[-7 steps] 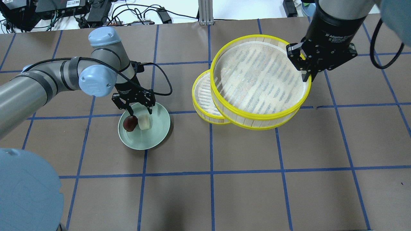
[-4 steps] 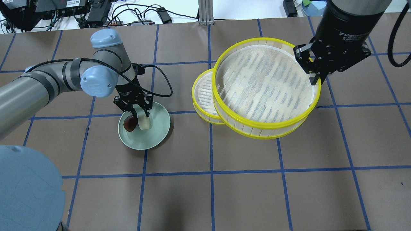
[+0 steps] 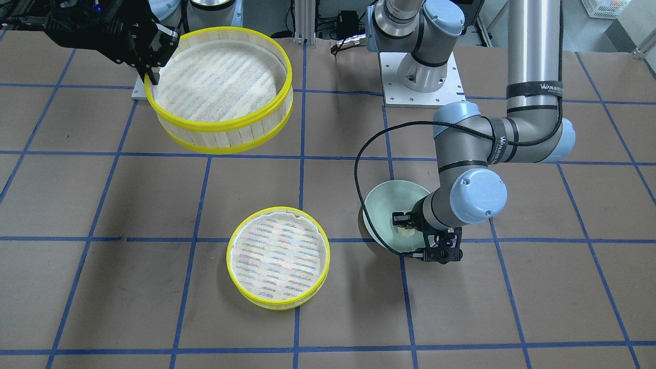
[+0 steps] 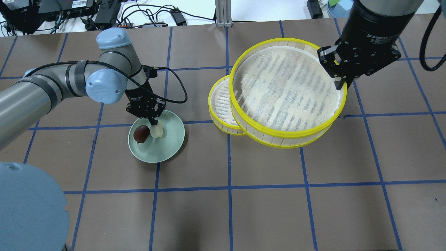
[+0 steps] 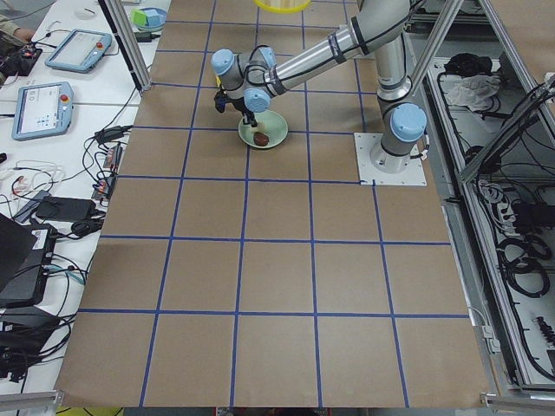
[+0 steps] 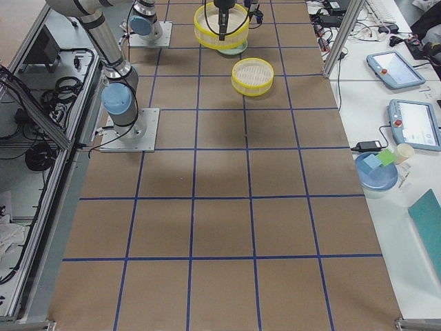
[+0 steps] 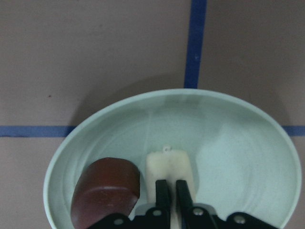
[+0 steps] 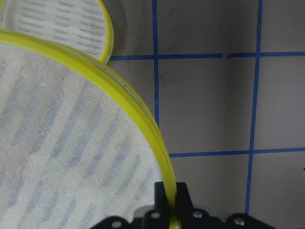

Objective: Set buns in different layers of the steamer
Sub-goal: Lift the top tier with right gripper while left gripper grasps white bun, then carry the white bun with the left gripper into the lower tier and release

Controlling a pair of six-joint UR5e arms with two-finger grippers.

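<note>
A pale green plate holds a dark reddish-brown bun and a cream-white bun. My left gripper is down in the plate and shut on the cream bun; the left wrist view shows its fingers pinching that bun, with the brown bun beside it. My right gripper is shut on the yellow rim of one steamer layer and holds it in the air. The other steamer layer sits on the table, partly hidden under the lifted one in the overhead view.
The table is brown with blue tape lines. My left arm's wrist and its black cable hang over the plate. The arm base plate is at the robot's side. Cables and electronics line the far edge.
My left gripper's fingers went from spread around the cream bun to shut on it. My right gripper raised the lifted steamer layer a little.
</note>
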